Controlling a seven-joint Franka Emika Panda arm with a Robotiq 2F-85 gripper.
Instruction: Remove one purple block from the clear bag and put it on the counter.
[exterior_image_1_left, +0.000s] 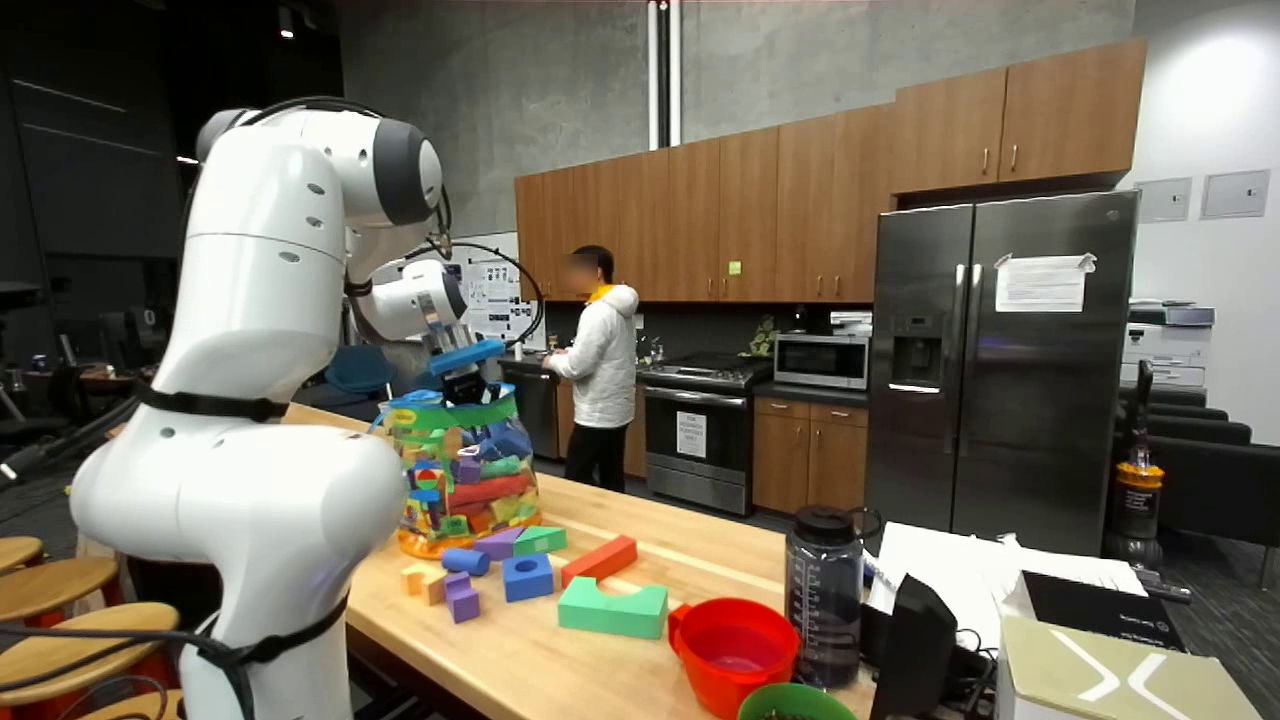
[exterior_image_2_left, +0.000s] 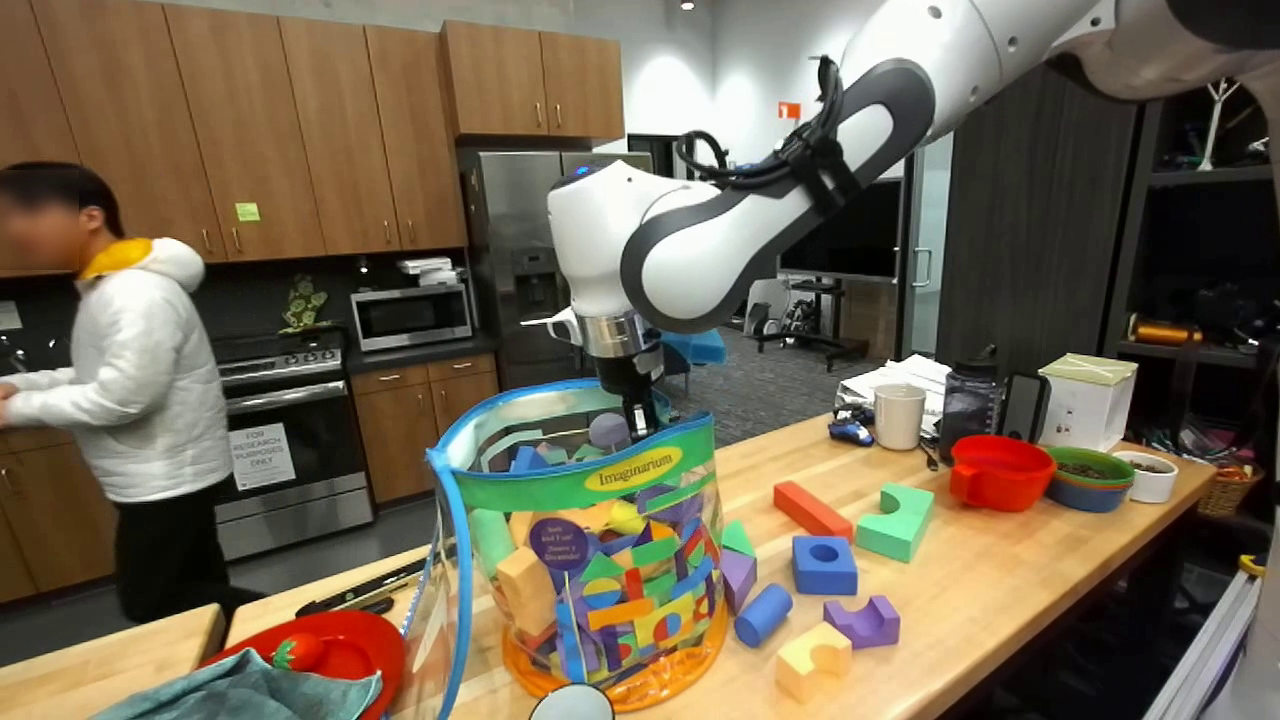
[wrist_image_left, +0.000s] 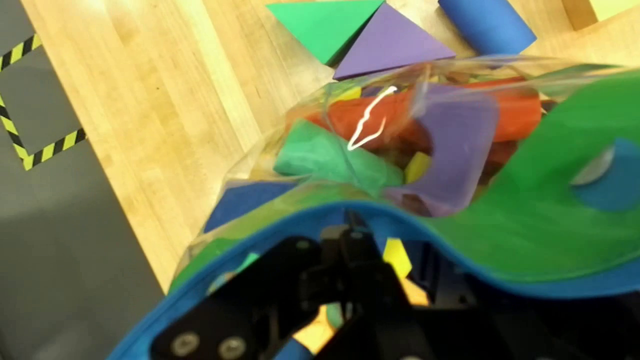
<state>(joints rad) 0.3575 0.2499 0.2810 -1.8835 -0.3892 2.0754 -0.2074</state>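
The clear bag (exterior_image_1_left: 505, 405) (exterior_image_2_left: 530, 490) (wrist_image_left: 550, 225) stands upright and open on the wooden counter (exterior_image_1_left: 520, 660) (exterior_image_2_left: 1000, 570) (wrist_image_left: 165, 100), full of coloured blocks. A purple arch block (wrist_image_left: 460, 140) shows through its wall in the wrist view. My gripper (exterior_image_1_left: 465, 388) (exterior_image_2_left: 640, 420) (wrist_image_left: 350, 227) points down inside the bag's mouth, close to the blue rim. Its fingers look together, with no block visible between them; the tips are partly dark and blurred. On the counter beside the bag lie a purple triangle (exterior_image_1_left: 500, 543) (exterior_image_2_left: 738, 578) (wrist_image_left: 395, 42) and a purple arch (exterior_image_1_left: 461, 597) (exterior_image_2_left: 862, 622).
Near the bag lie a green triangle (wrist_image_left: 327, 25), a blue cylinder (exterior_image_2_left: 763, 614), a blue block (exterior_image_2_left: 825, 565), a red block (exterior_image_2_left: 812, 511) and a green arch (exterior_image_2_left: 896, 522). A red bowl (exterior_image_2_left: 1000, 475) and dark bottle (exterior_image_1_left: 824, 600) stand farther along. A red plate (exterior_image_2_left: 375, 640) is beside the bag.
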